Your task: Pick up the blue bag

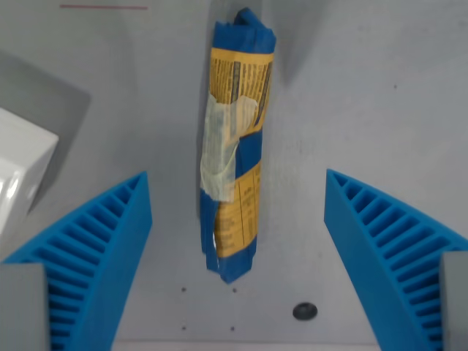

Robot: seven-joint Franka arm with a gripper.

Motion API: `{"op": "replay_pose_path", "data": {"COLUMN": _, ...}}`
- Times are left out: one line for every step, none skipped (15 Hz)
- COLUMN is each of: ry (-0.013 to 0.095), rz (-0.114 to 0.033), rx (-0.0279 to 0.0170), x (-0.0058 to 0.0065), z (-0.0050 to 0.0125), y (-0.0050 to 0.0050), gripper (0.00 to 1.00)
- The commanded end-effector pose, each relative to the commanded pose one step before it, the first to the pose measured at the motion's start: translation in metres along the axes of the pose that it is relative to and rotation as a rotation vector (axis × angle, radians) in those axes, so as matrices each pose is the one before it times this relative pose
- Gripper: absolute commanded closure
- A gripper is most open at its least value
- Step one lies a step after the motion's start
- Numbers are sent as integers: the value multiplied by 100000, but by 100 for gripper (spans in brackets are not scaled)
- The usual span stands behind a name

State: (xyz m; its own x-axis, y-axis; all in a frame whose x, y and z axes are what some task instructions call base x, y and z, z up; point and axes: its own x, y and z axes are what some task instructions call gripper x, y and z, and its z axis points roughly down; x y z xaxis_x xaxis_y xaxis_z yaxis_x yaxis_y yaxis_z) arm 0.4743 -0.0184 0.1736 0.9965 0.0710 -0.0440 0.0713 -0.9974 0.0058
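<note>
A blue bag (pixel 234 146) with yellow printed panels and a strip of clear tape lies lengthwise on the grey table, running from the top centre of the wrist view down to the lower middle. My gripper (pixel 238 190) is open, its two ribbed blue fingers (pixel 102 248) standing wide apart on either side of the bag's lower half. Neither finger touches the bag; a clear gap shows on each side.
A white box (pixel 22 168) sits at the wrist view's left edge, casting a shadow behind it. A small dark hole (pixel 305 311) marks the grey table (pixel 365 88) near the bottom. A thin red line (pixel 102 7) runs along the top left.
</note>
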Motion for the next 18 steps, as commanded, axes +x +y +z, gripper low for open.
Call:
{"op": "replay_pose_path", "data": {"ry": 11093, "rz": -1678, "rx": 3437, "x": -188, "z": 1763, "y": -83, "gripper": 0}}
{"op": "replay_pose_path", "data": {"ry": -65, "rz": 74, "rx": 94, "x": 43, "z": 500, "y": 9, "gripper": 100}}
{"op": "replay_pose_path", "data": {"ry": 0, "rz": 0, "rx": 0, "x": 0, "z": 0, "y": 0, "gripper": 100}}
{"op": "replay_pose_path", "data": {"ry": 0, "rz": 0, "rx": 0, "x": 0, "z": 0, "y": 0, "gripper": 100}}
{"op": "replay_pose_path", "data": {"ry": 0, "rz": 0, "rx": 0, "x": 0, "z": 0, "y": 0, "gripper": 100}}
{"op": "replay_pose_path", "data": {"ry": 0, "rz": 0, "rx": 0, "x": 0, "z": 0, "y": 0, "gripper": 100}}
{"op": "replay_pose_path", "data": {"ry": 0, "rz": 0, "rx": 0, "x": 0, "z": 0, "y": 0, "gripper": 100}}
{"op": "replay_pose_path", "data": {"ry": 0, "rz": 0, "rx": 0, "x": 0, "z": 0, "y": 0, "gripper": 100}}
{"op": "replay_pose_path", "data": {"ry": 0, "rz": 0, "rx": 0, "x": 0, "z": 0, "y": 0, "gripper": 100}}
{"op": "replay_pose_path", "data": {"ry": 0, "rz": 0, "rx": 0, "x": 0, "z": 0, "y": 0, "gripper": 100}}
{"op": "replay_pose_path", "data": {"ry": 0, "rz": 0, "rx": 0, "x": 0, "z": 0, "y": 0, "gripper": 100}}
{"op": "replay_pose_path", "data": {"ry": 0, "rz": 0, "rx": 0, "x": 0, "z": 0, "y": 0, "gripper": 100}}
{"op": "replay_pose_path", "data": {"ry": 0, "rz": 0, "rx": 0, "x": 0, "z": 0, "y": 0, "gripper": 100}}
{"op": "replay_pose_path", "data": {"ry": 0, "rz": 0, "rx": 0, "x": 0, "z": 0, "y": 0, "gripper": 100}}
{"op": "replay_pose_path", "data": {"ry": 0, "rz": 0, "rx": 0, "x": 0, "z": 0, "y": 0, "gripper": 100}}
{"op": "replay_pose_path", "data": {"ry": 0, "rz": 0, "rx": 0, "x": 0, "z": 0, "y": 0, "gripper": 100}}
{"op": "replay_pose_path", "data": {"ry": 0, "rz": 0, "rx": 0, "x": 0, "z": 0, "y": 0, "gripper": 100}}
{"op": "replay_pose_path", "data": {"ry": 0, "rz": 0, "rx": 0, "x": 0, "z": 0, "y": 0, "gripper": 100}}
